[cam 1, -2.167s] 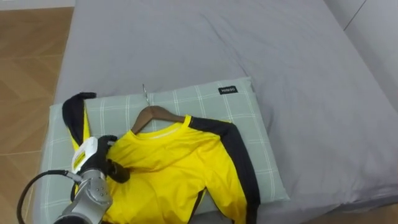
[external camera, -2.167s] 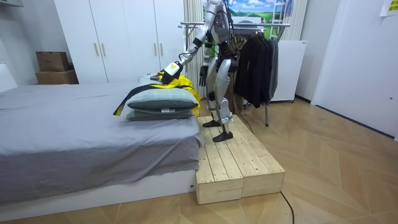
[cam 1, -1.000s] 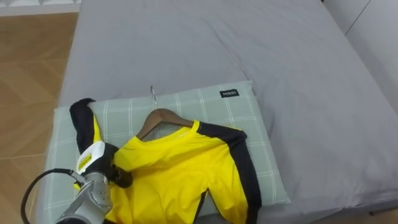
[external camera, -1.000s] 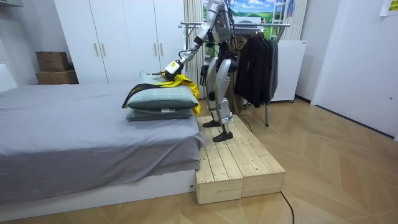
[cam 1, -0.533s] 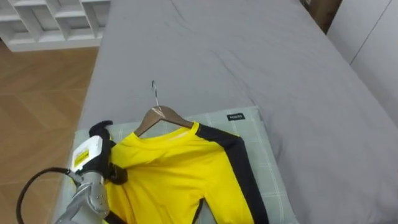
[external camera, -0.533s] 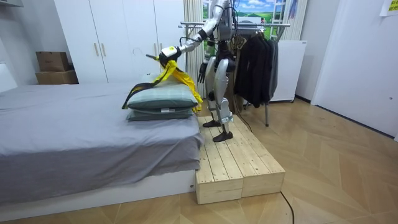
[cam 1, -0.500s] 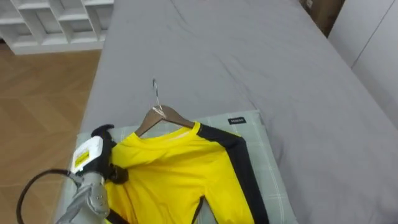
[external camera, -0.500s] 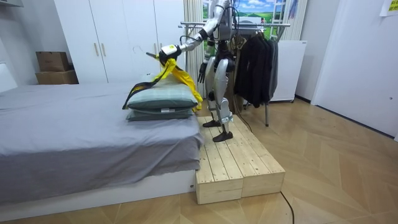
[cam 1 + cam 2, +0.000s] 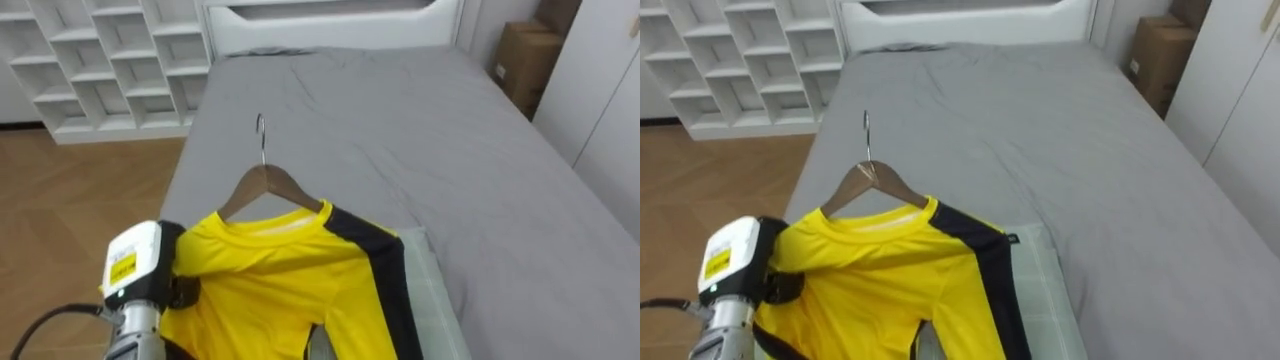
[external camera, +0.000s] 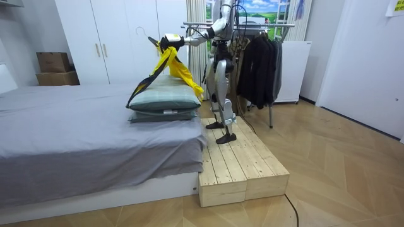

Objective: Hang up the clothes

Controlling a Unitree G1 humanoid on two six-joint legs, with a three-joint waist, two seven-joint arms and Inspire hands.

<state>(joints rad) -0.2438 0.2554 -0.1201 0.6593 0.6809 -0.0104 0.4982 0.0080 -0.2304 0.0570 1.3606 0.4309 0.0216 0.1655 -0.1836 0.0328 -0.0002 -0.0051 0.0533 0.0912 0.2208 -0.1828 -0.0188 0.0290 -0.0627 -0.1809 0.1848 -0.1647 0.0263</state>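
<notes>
Before me lies a bed (image 9: pixel 400 130) under a grey sheet, its white headboard (image 9: pixel 330 12) at the far end and white cubby shelves (image 9: pixel 90 50) to my left on the wood floor (image 9: pixel 60 200). The room view adds white wardrobes (image 10: pixel 113 38), 2 stacked cardboard boxes (image 10: pixel 53 68), a wooden platform (image 10: pixel 243 161) beside the bed and a clothes rack (image 10: pixel 262 69).

Left hand (image 9: pixel 148 283) outstretched, clenched.

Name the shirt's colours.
The shirt is yellow with black trim, clearest in the left eye view.

Soft, even light fills the room, brightest on the white wardrobes (image 10: pixel 113 44). The grey bed (image 9: pixel 400 150) carries faint shadows along its creases.
</notes>
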